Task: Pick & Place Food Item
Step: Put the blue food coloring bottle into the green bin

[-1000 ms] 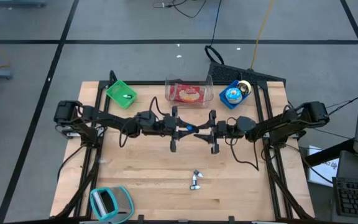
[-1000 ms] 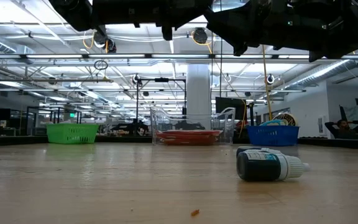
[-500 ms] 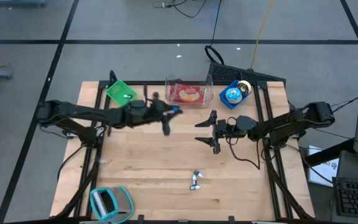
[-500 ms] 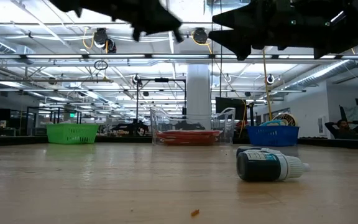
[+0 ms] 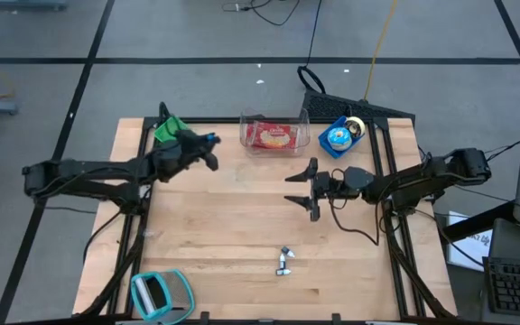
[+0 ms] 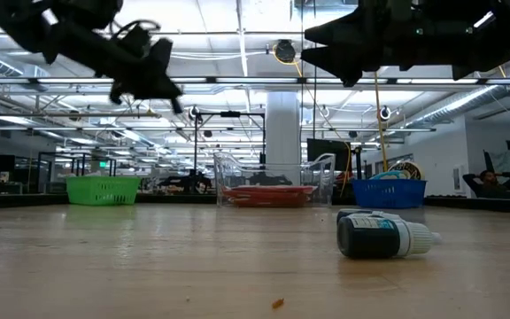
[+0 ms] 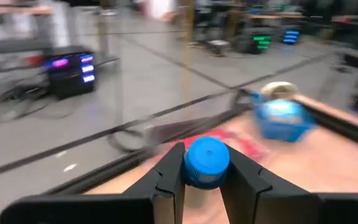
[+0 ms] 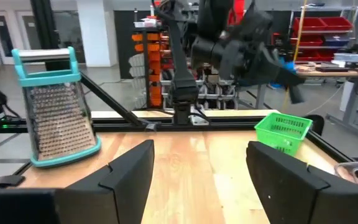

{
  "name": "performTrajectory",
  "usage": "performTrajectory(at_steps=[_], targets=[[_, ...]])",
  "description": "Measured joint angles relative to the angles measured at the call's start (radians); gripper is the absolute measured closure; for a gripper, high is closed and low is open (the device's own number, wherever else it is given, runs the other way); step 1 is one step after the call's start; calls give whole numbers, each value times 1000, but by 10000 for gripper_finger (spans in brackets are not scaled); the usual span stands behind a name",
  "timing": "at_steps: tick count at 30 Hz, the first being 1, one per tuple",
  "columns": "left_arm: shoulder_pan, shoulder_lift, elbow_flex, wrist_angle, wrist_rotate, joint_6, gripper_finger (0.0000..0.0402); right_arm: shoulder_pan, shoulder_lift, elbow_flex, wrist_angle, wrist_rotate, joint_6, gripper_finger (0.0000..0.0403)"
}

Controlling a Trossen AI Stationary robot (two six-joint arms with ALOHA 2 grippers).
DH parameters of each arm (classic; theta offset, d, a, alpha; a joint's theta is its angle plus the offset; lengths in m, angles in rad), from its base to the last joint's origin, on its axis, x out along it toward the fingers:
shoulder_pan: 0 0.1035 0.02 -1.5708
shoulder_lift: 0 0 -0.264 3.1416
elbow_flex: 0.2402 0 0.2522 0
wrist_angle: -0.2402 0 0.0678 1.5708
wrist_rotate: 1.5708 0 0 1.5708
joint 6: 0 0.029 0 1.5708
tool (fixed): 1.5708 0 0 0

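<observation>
1. Blue-capped bottle (image 7: 206, 163): clamped between the left gripper (image 5: 204, 150) fingers, held above the desk (image 5: 242, 235) beside the green basket (image 5: 168, 129).
2. Right gripper (image 5: 301, 190): fingers spread apart, nothing held, over mid-desk.

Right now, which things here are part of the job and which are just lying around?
In the job: left gripper, jaws shut on the blue-capped bottle; green basket close by, likely the drop spot.

Lying about: dark bottle, grater, clear tub, blue basket. The right gripper is idle, open over mid-table.
</observation>
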Motion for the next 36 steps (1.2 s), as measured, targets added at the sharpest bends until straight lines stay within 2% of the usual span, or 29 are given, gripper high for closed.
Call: performTrajectory(at_steps=[7, 14, 17, 24, 36], targets=[[95, -110, -138, -6, -72, -77, 321, -5, 0, 0, 2, 1, 0, 162], [151, -172, -152, -129, -154, -113, 329, -5, 0, 0, 2, 1, 0, 165], [181, -173, -152, -187, -157, -173, 327, -5, 0, 0, 2, 1, 0, 165], [249, -156, -152, -401, -246, -319, 326, -5, 0, 0, 2, 1, 0, 165], [282, -119, -152, -488, -245, -392, 325, -5, 1, 0, 3, 2, 0, 165]])
